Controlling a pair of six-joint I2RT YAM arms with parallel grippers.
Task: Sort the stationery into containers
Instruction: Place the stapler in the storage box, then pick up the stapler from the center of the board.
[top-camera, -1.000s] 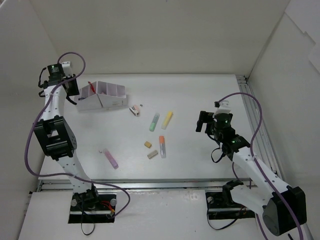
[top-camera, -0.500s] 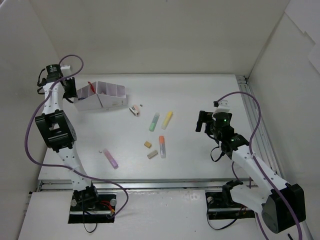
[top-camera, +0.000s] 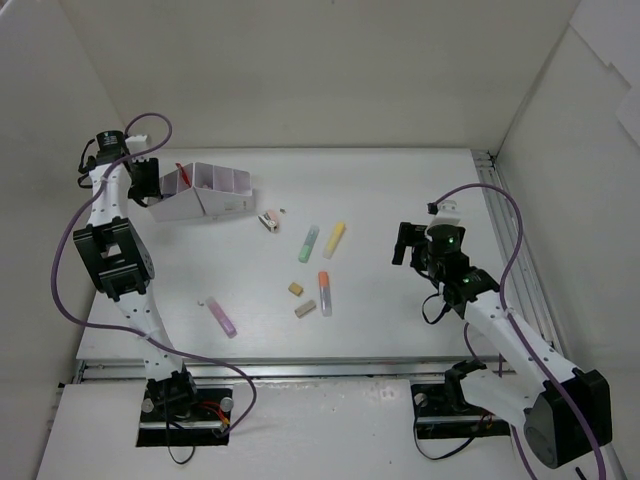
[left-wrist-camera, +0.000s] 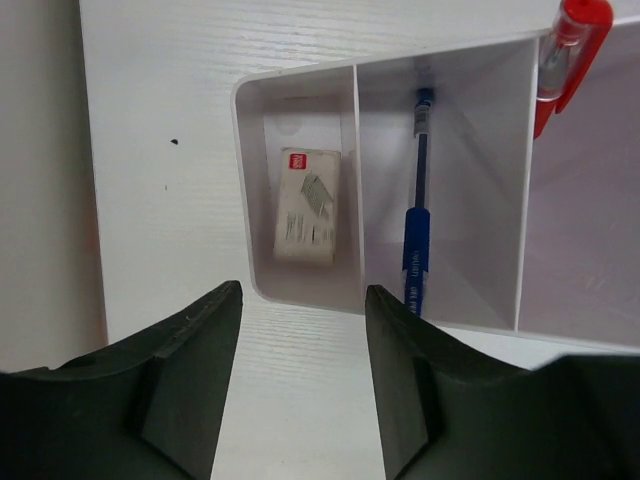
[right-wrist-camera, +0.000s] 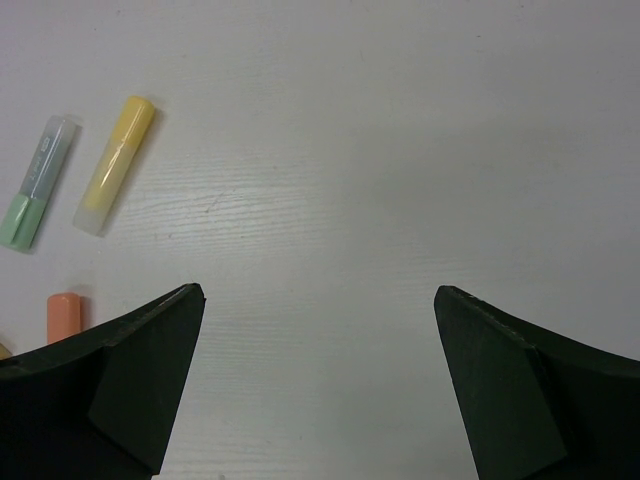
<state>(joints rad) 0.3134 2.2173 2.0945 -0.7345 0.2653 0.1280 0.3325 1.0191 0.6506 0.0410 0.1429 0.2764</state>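
The containers are two pale divided boxes side by side at the back left. My left gripper (top-camera: 148, 186) hovers just off the left box's left end, open and holding nothing (left-wrist-camera: 303, 292). In the left wrist view the box wall (left-wrist-camera: 243, 180) encloses a tan eraser (left-wrist-camera: 307, 207), a blue pen (left-wrist-camera: 417, 230) and a red pen (left-wrist-camera: 568, 50), each in its own compartment. Loose stationery lies mid-table: a sharpener (top-camera: 268, 220), a green marker (top-camera: 309, 243), a yellow marker (top-camera: 334, 239), an orange marker (top-camera: 325, 292), two erasers (top-camera: 296, 289) and a pink marker (top-camera: 222, 317). My right gripper (top-camera: 405, 243) stands wide open over bare table (right-wrist-camera: 318, 292).
White walls close in the table on the left, back and right. A metal rail (top-camera: 510, 230) runs along the right edge. In the right wrist view the green marker (right-wrist-camera: 35, 183), yellow marker (right-wrist-camera: 117, 163) and orange marker (right-wrist-camera: 63, 315) lie left of the fingers.
The left arm's gripper has come down and opened a little. The right arm has not moved.
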